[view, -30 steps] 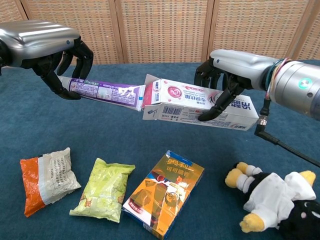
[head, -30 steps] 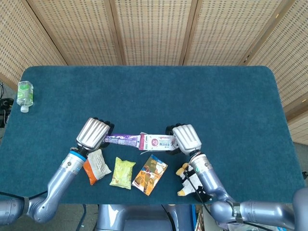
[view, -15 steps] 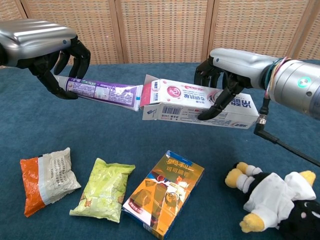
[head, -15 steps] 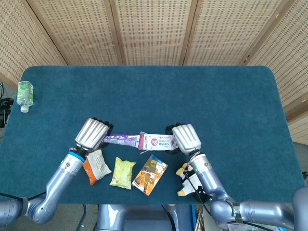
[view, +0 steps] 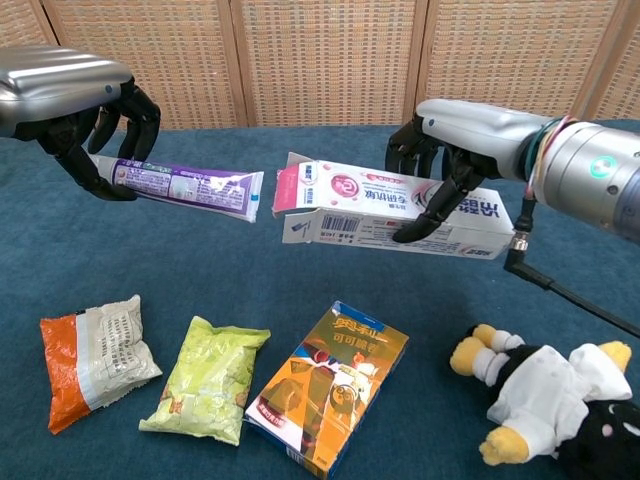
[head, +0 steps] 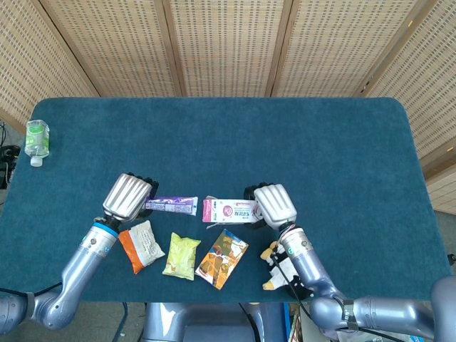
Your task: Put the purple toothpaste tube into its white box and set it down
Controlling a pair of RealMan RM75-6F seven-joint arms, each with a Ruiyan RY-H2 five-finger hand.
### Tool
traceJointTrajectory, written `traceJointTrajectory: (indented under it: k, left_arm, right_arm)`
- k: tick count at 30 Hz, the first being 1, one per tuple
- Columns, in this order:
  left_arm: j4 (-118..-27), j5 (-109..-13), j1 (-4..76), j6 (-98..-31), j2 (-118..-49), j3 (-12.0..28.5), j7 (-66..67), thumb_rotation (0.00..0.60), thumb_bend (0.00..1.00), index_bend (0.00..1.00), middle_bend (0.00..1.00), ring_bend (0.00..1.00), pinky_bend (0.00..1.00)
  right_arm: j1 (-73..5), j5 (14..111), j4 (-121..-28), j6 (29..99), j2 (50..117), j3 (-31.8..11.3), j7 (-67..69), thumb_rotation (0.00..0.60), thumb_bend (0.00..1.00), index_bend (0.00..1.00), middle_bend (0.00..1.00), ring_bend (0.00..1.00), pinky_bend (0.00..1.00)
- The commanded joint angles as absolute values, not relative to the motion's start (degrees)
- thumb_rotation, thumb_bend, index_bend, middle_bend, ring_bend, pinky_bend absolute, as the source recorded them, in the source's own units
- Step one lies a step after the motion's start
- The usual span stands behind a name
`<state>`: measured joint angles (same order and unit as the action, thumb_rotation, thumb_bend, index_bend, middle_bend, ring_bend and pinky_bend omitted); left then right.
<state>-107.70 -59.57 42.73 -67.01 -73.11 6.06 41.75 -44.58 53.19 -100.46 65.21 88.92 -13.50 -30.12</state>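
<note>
- Head view: the left hand (head: 127,196) grips the purple toothpaste tube (head: 171,205) at its cap end, and the right hand (head: 274,204) grips the white box (head: 229,210). Half a second ago the flat end of the tube touched the open mouth of the box; now a clear gap of blue table (head: 228,135) shows between them — the left hand has drawn back to its own side.
- I judge this a step backward for the task: the tube is fully outside the box and must be lined up again with the opening.
- Chest view: both things are held above the table, almost level and end to end. The tube (view: 185,184) is soft glossy plastic, round near the fingers of the left hand (view: 70,95) and pressed flat at the crimped end.
- The box (view: 395,208) is thin printed cardboard, long and rectangular, with its end flaps standing open toward the tube; the right hand (view: 465,135) wraps it from above.
- Below lie an orange-and-white snack packet (view: 95,360), a green snack packet (view: 208,392), a flat orange carton (view: 330,397) and a soft plush toy (view: 545,400) — none touches the hands.
</note>
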Motion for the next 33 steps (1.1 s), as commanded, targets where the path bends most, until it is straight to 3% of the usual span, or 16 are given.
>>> traceJointTrajectory:
  k: [1, 33]
  left_arm:
    - [-107.43, -59.52, 42.75, -66.70, -73.57, 5.99, 41.50, 0.600, 0.24, 0.81, 0.71, 0.61, 0.58]
    - [-109.25, -62.90, 42.61, -66.96, -74.74, 6.83, 39.00, 0.600, 0.24, 0.81, 0.71, 0.61, 0.58]
  right_arm:
    - [-44.67, 53.15, -100.52, 65.27, 88.96, -13.59, -30.24, 0.600, 0.04, 0.60, 0.53, 0.42, 0.47]
    - [-45.17, 52.86, -100.47, 65.64, 89.98, -13.05, -31.66, 0.600, 0.04, 0.60, 0.53, 0.42, 0.47]
